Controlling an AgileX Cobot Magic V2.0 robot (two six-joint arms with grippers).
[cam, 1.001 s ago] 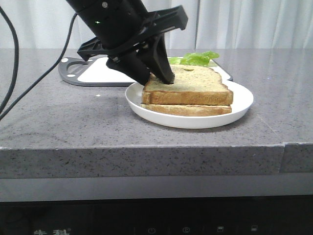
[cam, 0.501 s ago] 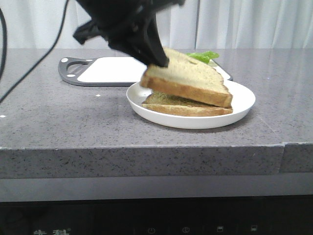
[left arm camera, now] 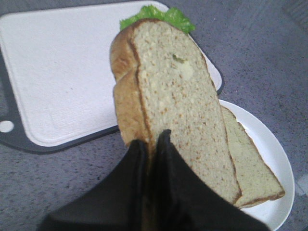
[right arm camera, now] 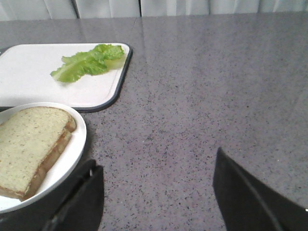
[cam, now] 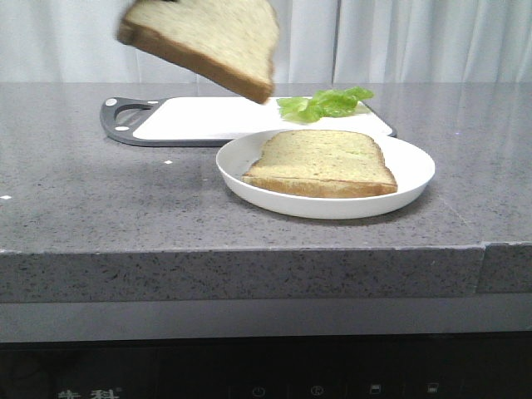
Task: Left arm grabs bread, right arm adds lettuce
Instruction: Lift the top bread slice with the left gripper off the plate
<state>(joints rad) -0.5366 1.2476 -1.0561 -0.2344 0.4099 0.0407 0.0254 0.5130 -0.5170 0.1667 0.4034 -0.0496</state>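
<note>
The grey speckled bench fills the middle of the front view, its front edge nearest the camera; on it, right of centre, a white plate carries a single flat slice of bread, the lower slice, lying level with its crust facing forward. Behind the plate, in the middle of the frame, lies a white cutting board with a dark rim and a handle at its left end; the lettuce rests on the board's right end, behind the plate and apart from it. In the upper left of the front view the bread hangs in the air, tilted with its right corner lowest, clear of the plate and the lower slice; the arm holding it is cut off by the top edge.

In the left wrist view the left hand sits at the bottom centre, its two black fingers pressed close together and clamped on the crust edge of the bread; the slice stands tall up the middle of that frame, with the plate and lower slice at lower right, the cutting board at upper left and a tip of lettuce at the top.

In the right wrist view the right hand has its fingers spread wide apart at the bottom corners, over bare bench and gripping nothing; the plate with the lower slice is at lower left, the lettuce on the cutting board at upper left.
</note>
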